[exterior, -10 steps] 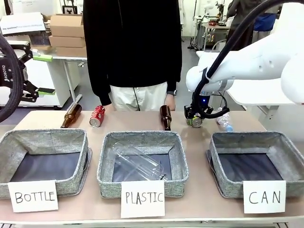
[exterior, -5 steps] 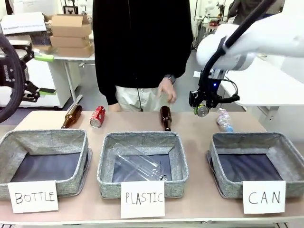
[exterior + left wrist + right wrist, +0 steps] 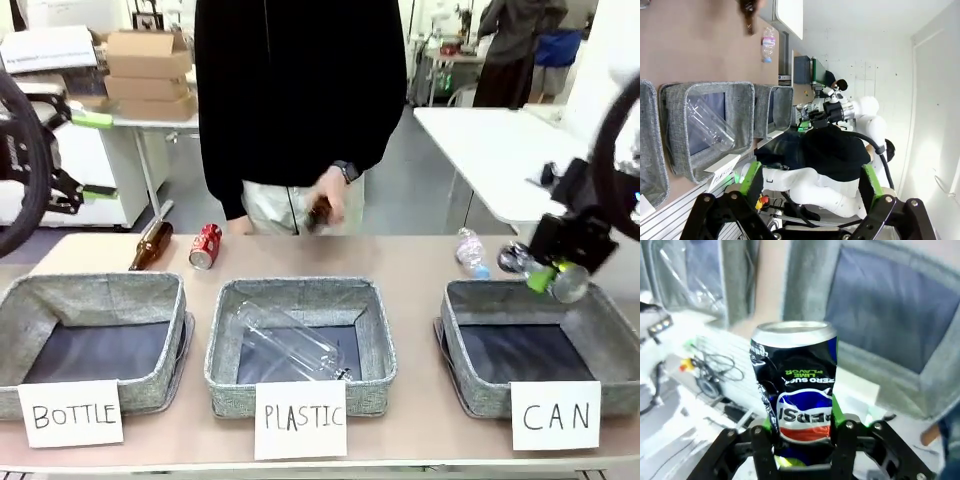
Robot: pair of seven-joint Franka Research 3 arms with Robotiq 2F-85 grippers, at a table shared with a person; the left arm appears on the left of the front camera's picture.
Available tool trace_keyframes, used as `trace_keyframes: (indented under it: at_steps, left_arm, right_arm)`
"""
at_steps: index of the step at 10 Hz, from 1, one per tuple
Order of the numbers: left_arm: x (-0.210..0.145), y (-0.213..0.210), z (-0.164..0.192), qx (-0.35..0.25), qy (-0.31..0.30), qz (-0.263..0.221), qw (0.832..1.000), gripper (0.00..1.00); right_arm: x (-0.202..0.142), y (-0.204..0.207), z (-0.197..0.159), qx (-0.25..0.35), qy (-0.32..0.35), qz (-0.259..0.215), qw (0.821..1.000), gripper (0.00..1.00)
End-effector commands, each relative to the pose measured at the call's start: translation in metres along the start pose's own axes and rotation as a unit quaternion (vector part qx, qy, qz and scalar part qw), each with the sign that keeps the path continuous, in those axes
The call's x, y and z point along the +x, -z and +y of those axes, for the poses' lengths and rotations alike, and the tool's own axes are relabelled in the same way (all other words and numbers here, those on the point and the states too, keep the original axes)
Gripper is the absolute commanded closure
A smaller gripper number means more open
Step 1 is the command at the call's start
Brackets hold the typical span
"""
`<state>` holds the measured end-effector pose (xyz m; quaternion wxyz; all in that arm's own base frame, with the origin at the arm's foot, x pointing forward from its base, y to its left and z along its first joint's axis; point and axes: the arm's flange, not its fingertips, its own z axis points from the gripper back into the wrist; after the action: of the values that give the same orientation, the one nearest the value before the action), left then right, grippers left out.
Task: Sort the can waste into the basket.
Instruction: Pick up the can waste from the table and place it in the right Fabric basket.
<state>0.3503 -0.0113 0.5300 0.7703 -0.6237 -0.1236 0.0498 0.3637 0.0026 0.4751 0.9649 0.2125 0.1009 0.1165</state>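
**Right gripper carries blue can over the CAN basket**

Front view: the right gripper [image 3: 556, 272] hangs above the far right part of the basket [image 3: 470, 385] with the sign "CAN". It is clenched on the blue can [image 3: 568, 285], whose silver end points toward the camera. The can is in the air, not yet inside the basket. The red can [image 3: 205, 245] lies on the table [image 3: 420, 262] at the far side, just beside a brown bottle [image 3: 150, 243]. A small plastic bottle [image 3: 470, 252] lies behind the CAN basket. The person's hand [image 3: 328, 207] holds another dark bottle above the table; it is blurred.

Left wrist view: the left gripper [image 3: 807, 186] is released and empty, away from the work. The middle basket [image 3: 742, 117] with a clear bottle inside is visible.

Right wrist view: the green pads [image 3: 835, 412] press the dented blue can on both sides, and the dark lining of the basket shows behind it.

Risk, as a judgement: the can sits near the basket's right wall, so a release here may hit the rim and let it bounce out. The dented can may also slip early if the arm swings fast. The red can remains to be sorted, and it is close to the brown bottle, so a wrong pick is possible.
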Motion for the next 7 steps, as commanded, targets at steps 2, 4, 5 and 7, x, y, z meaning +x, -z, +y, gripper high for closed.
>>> trace_keyframes:
  at_steps: [2, 4, 5, 7]
  left_arm:
    - [-0.0002, -0.0006, 0.0007, -0.005, 0.009, 0.002, 1.0, 0.0]
    - [-0.0002, -0.0006, 0.0007, -0.005, 0.009, 0.002, 1.0, 0.0]
    - [-0.0002, -0.0006, 0.0007, -0.005, 0.009, 0.002, 1.0, 0.0]
    - [-0.0002, -0.0006, 0.0007, -0.005, 0.009, 0.002, 1.0, 0.0]
  right_arm:
    - [0.0028, 0.0123, -0.0139, 0.027, -0.013, -0.025, 0.999, 1.0]
    - [0.0076, 0.0089, -0.0165, 0.029, -0.003, -0.025, 0.999, 1.0]
    - [0.0114, 0.0066, -0.0175, 0.033, 0.0, -0.026, 0.999, 0.27]
    - [0.0121, 0.0049, -0.0177, 0.025, 0.003, -0.029, 0.999, 0.0]
